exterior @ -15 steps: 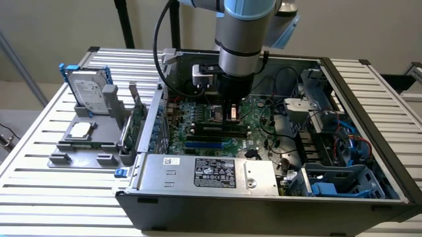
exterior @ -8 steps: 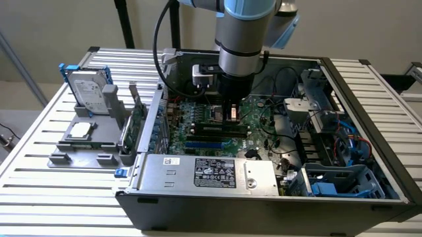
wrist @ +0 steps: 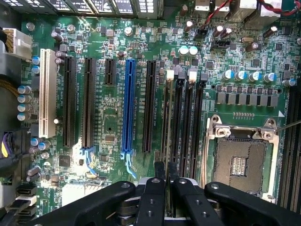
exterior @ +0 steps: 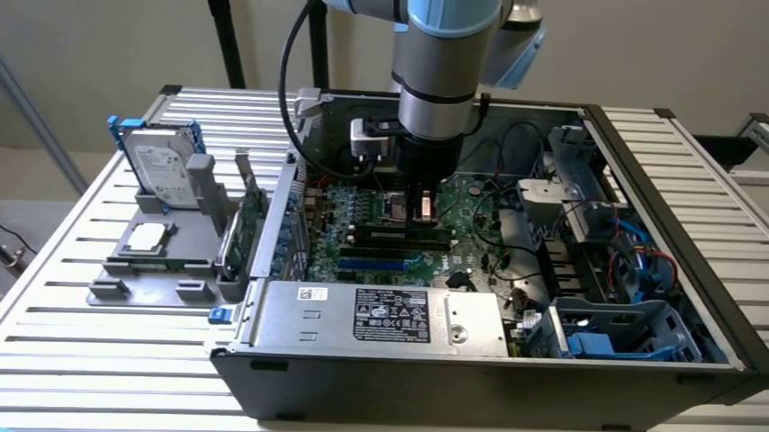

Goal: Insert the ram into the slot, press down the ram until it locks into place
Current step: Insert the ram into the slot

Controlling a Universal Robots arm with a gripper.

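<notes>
The ram (wrist: 166, 122), one long thin green circuit-board stick, stands on its edge and shows as a narrow greenish strip in the wrist view; its chips cannot be seen from that angle. Its long axis lies parallel to the four black memory slots (wrist: 188, 122), running from the fingertips toward the slot latches, two white and two black. It sits along the outermost of the four, the one next to a long black expansion slot (wrist: 149, 103); whether it is fully seated I cannot tell

The black two-fingered gripper (wrist: 166, 167) is clenched on the ram: its fingers (wrist: 153, 197) leave a mere slit, and the stick's edge runs into it. In the exterior view the gripper (exterior: 420, 214) hangs straight down from the grey and blue arm (exterior: 447, 54) into the open grey computer case (exterior: 481, 378), just above the motherboard, whose slots run from the exterior view's left to its right

Beside the memory slots lie one empty metal-framed processor socket (wrist: 240, 157), one blue expansion slot (wrist: 128, 108) and one white expansion slot (wrist: 47, 94)
</notes>
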